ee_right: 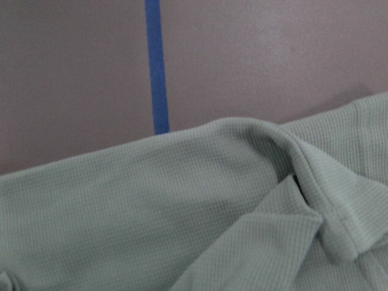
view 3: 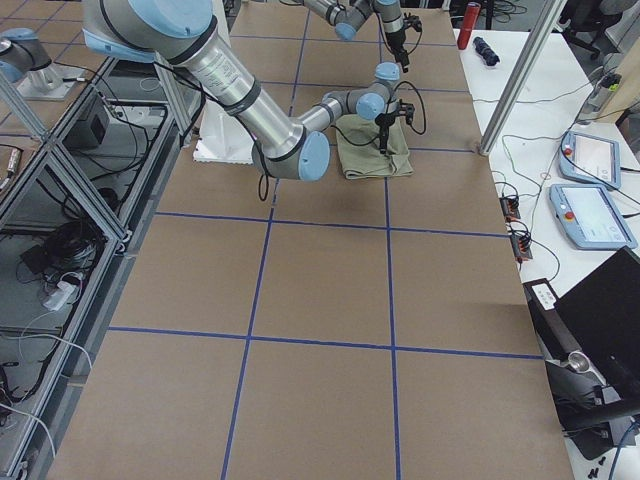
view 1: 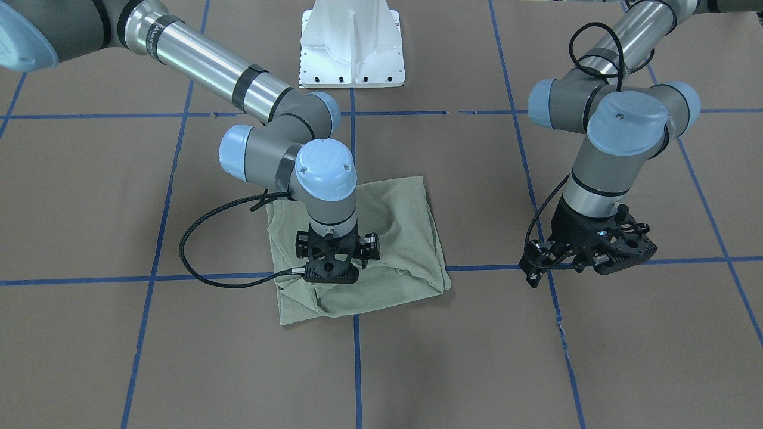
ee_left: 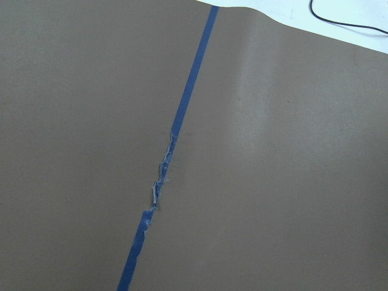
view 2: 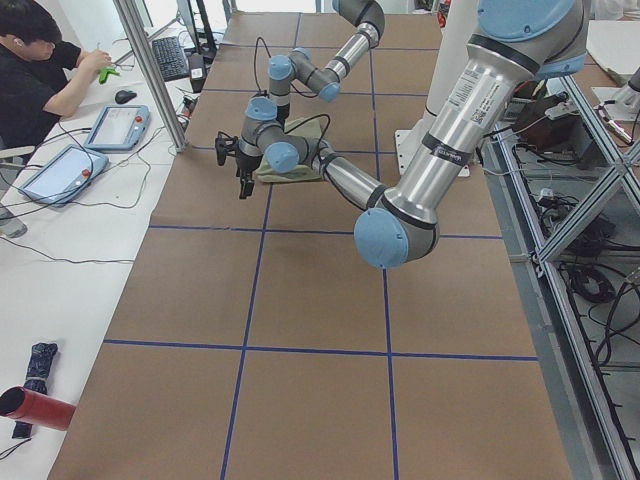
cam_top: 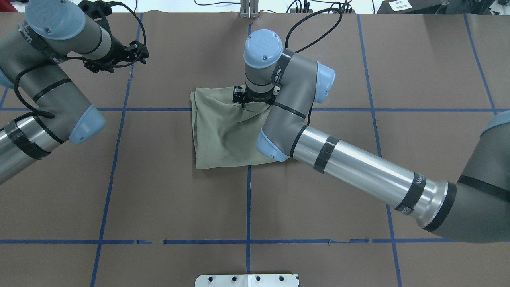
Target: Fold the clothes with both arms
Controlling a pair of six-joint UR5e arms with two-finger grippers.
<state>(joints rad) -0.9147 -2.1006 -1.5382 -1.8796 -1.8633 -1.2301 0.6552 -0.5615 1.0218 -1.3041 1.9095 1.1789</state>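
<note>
Brown paper surface (view 1: 596,357) gridded with blue tape (view 1: 357,369); folded green shirt (view 1: 405,238) lies near the white pedestal (view 1: 351,47).

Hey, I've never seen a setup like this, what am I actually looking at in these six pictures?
Two robot arms, the left arm and the right arm, work at a table covered in brown paper and marked with blue tape. One picture faces the robot, one looks down from behind it, two look along the table from its ends, two come from wrist cameras. A green shirt, folded to a rough square, lies on it. The right gripper is down on its edge; the jaws are open and do not pinch it. The left gripper hangs over bare paper, holding nothing.
</note>
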